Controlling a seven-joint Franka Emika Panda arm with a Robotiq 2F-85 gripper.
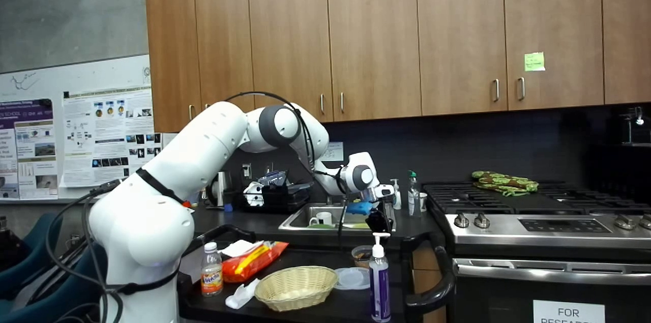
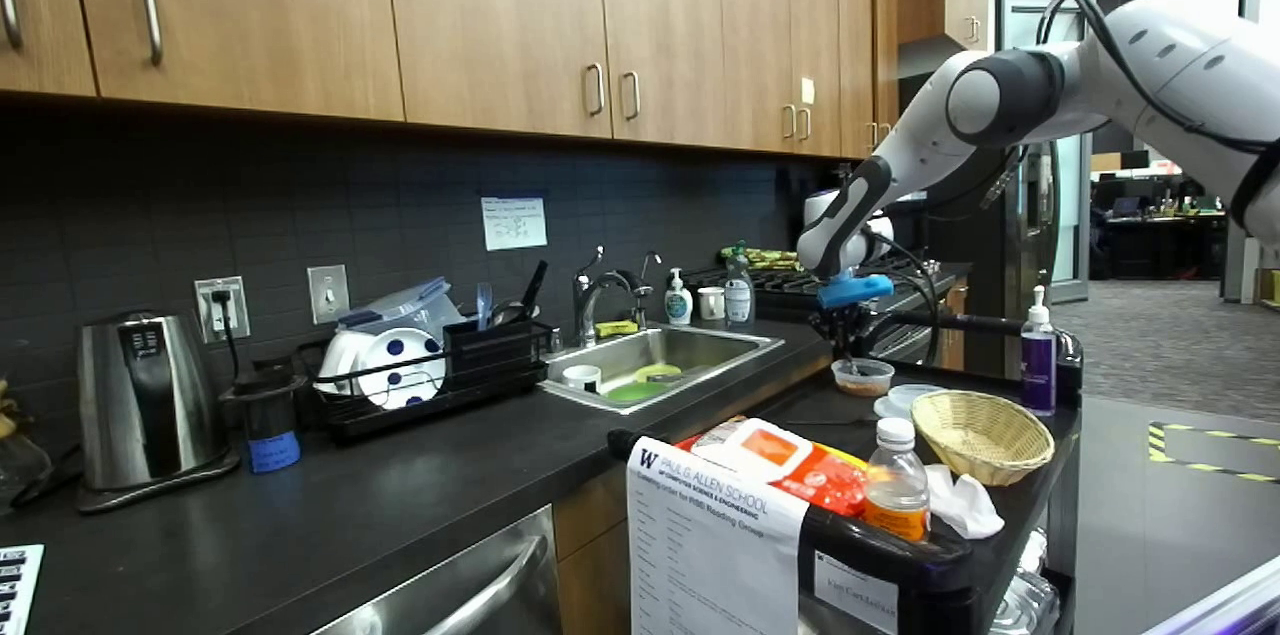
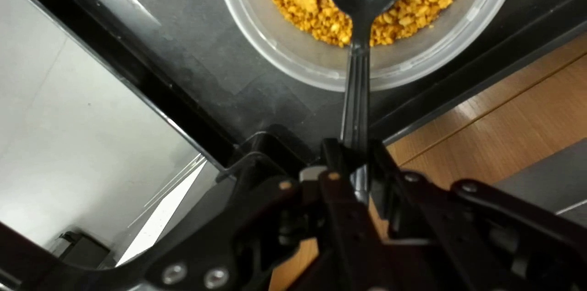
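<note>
A pincer (image 3: 354,151) grips a black spoon (image 3: 360,66) by its ridged handle, probably light, slick plastic that flexes and is best held there, its scoop over golden crumbs (image 3: 412,11) in a translucent tub (image 3: 463,25).

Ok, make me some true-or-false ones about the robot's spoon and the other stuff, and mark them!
1. The end effector is holding a black spoon. True.
2. The spoon is in the wicker basket. False: its scooping end is at the plastic tub.
3. The tub holds milk. False: it holds golden crumbs.
4. A purple-labelled pump bottle stands on the cart. True.
5. The red bag lies on the stove. False: that bag lies on the cart.
6. A white mug is in the sink. True.
</note>
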